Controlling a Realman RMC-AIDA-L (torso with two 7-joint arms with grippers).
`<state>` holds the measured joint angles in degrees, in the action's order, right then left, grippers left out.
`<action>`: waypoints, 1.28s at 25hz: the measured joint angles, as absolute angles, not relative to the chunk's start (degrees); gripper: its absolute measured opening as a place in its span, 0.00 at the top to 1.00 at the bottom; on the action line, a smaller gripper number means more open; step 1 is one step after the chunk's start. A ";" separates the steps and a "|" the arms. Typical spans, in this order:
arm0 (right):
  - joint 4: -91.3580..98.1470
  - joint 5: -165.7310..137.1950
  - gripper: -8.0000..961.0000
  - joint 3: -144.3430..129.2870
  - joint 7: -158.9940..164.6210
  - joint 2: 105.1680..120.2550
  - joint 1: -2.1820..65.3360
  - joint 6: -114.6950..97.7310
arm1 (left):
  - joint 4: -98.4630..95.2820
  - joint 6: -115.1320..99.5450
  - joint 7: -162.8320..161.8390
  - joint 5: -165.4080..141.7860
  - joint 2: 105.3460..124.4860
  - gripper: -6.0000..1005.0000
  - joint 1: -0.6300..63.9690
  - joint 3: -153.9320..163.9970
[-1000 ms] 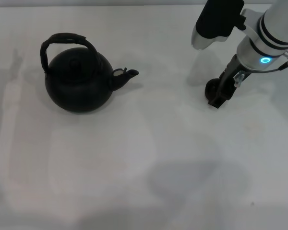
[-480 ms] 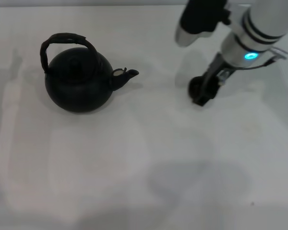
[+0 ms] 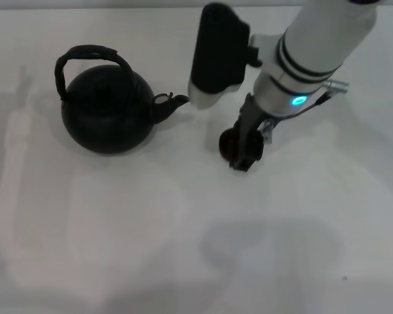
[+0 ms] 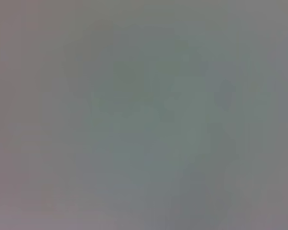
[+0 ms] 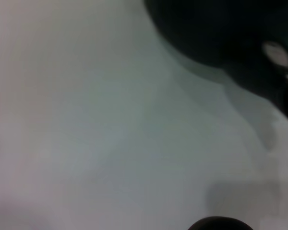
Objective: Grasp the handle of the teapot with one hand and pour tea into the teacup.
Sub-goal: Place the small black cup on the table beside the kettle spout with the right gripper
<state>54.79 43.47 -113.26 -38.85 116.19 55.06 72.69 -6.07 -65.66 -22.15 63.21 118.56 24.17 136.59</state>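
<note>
White matte desk (image 3: 118, 248) spans the whole head view and carries everything. Right arm, white with black bands and a lit blue ring (image 3: 295, 101), reaches in from the upper right of the head view and angles down toward the middle of the desk; a black-and-white camera housing (image 3: 216, 55) sits on its wrist, near the teapot's spout. Large round matte-black teapot (image 3: 106, 111) stands upright on the left part of the desk, lid on, short spout with a dark tip (image 3: 170, 103) aimed toward the right arm. Arched dark wrapped bail handle (image 3: 88, 55) stands up over the pot, tilted a little toward the far side; nothing touches it. Right hand (image 3: 243, 152), dark, is low at the desk to the right of the spout, apart from the pot. Small round dark teacup (image 3: 227, 142) sits right against the fingers, partly hidden by them; the hand looks clamped on the teacup, contact point itself obscured. Right wrist view: teapot body (image 5: 216, 33) fills the far corner with its pale spot (image 5: 277, 51), and a dark curved rim (image 5: 221, 224), likely the teacup, shows at the near edge. Left wrist view shows only a featureless grey field; left hand not seen in any view.
</note>
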 joint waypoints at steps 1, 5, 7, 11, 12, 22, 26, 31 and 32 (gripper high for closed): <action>54.83 44.09 0.23 -114.17 -38.85 116.19 55.22 72.63 | -6.10 -65.66 -22.15 63.17 118.58 0.13 24.17 136.58; 55.31 46.00 0.23 -117.40 -38.85 116.19 55.63 71.84 | -6.16 -65.66 -22.15 63.10 118.67 0.13 24.17 136.58; 55.51 46.32 0.23 -117.93 -38.85 116.20 55.68 71.56 | -6.16 -65.66 -22.15 63.06 118.67 0.13 24.17 136.58; 55.55 46.38 0.22 -118.64 -38.85 116.19 55.72 70.96 | -6.18 -65.66 -22.15 62.95 118.65 0.13 24.17 136.72; 55.55 46.39 0.22 -119.01 -38.85 116.19 55.77 70.90 | -6.20 -65.66 -22.15 62.94 118.65 0.13 24.17 136.78; 55.55 46.32 0.21 -121.25 -39.34 116.19 56.43 70.11 | -6.32 -65.65 -22.15 62.92 118.56 0.13 24.17 136.68; 55.55 46.33 0.21 -121.88 -39.38 116.19 56.85 69.97 | -6.33 -65.65 -22.15 62.93 118.56 0.13 24.17 136.60; 55.55 46.24 0.21 -121.95 -39.42 116.19 56.89 69.87 | -6.33 -65.65 -22.15 62.93 118.56 0.13 24.17 136.58; 55.55 46.24 0.21 -121.96 -39.46 116.19 56.89 69.87 | -6.33 -65.65 -22.15 62.93 118.56 0.13 24.19 136.58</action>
<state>55.55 46.24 -121.96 -39.46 116.19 56.89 69.87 -6.33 -65.65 -22.15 62.93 118.56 24.18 136.58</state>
